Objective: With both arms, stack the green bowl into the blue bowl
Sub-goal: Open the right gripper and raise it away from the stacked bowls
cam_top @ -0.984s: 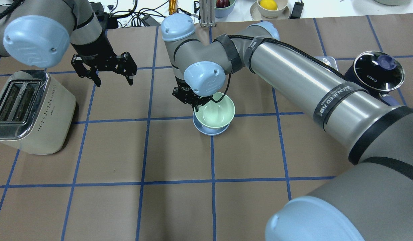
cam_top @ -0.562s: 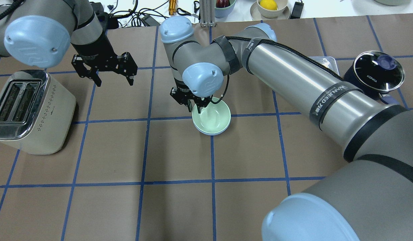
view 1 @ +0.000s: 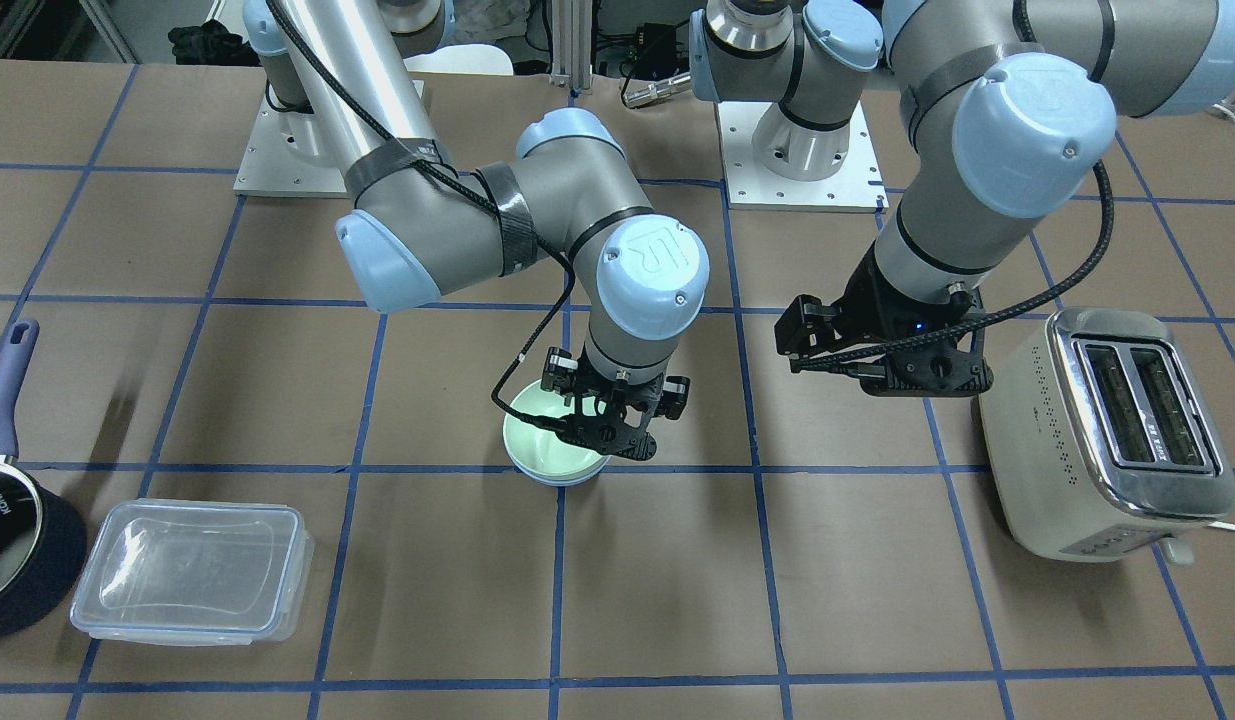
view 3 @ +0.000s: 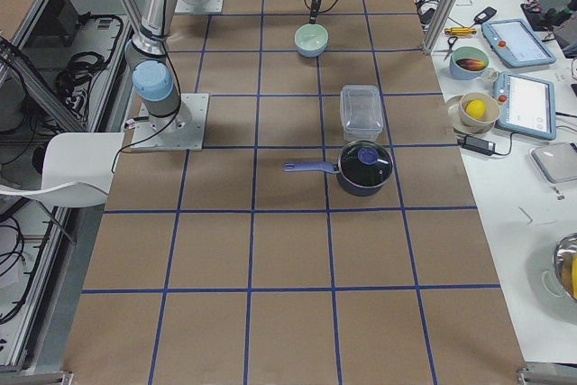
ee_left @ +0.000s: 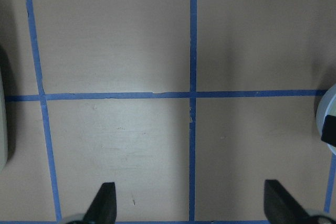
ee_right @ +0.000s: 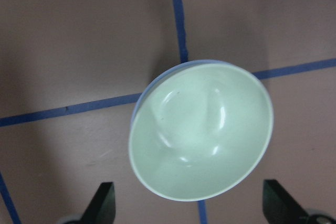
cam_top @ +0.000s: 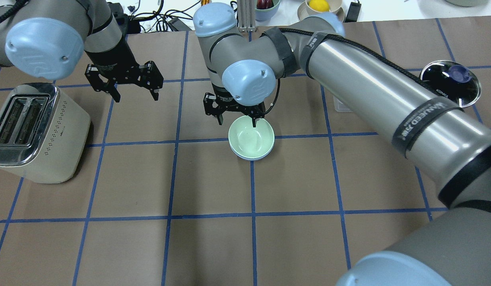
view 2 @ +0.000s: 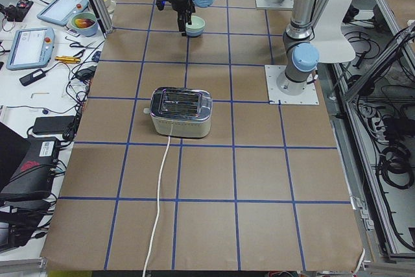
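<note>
The green bowl (cam_top: 251,137) sits nested inside the blue bowl (cam_top: 245,157), of which only a thin rim shows, near the table's middle. My right gripper (cam_top: 237,119) is open and empty, just above and behind the bowls, with its fingers apart from the rim. In the right wrist view the green bowl (ee_right: 202,129) lies between and ahead of the open fingertips (ee_right: 102,203), and the blue rim (ee_right: 152,85) peeks out. My left gripper (cam_top: 136,95) is open and empty, hovering off to the left. The left wrist view shows bare table and the stack's edge (ee_left: 328,111).
A cream toaster (cam_top: 34,135) stands at the left edge. A dark navy saucepan (cam_top: 450,83) with a lid sits at the right. A clear plastic container (view 1: 192,570) lies beside it. The right arm's forearm (cam_top: 368,83) spans the table's right half.
The right gripper lowered the tilted green bowl into the blue bowl, let go of its rim, opened and rose slightly backward. The left arm has barely moved.
</note>
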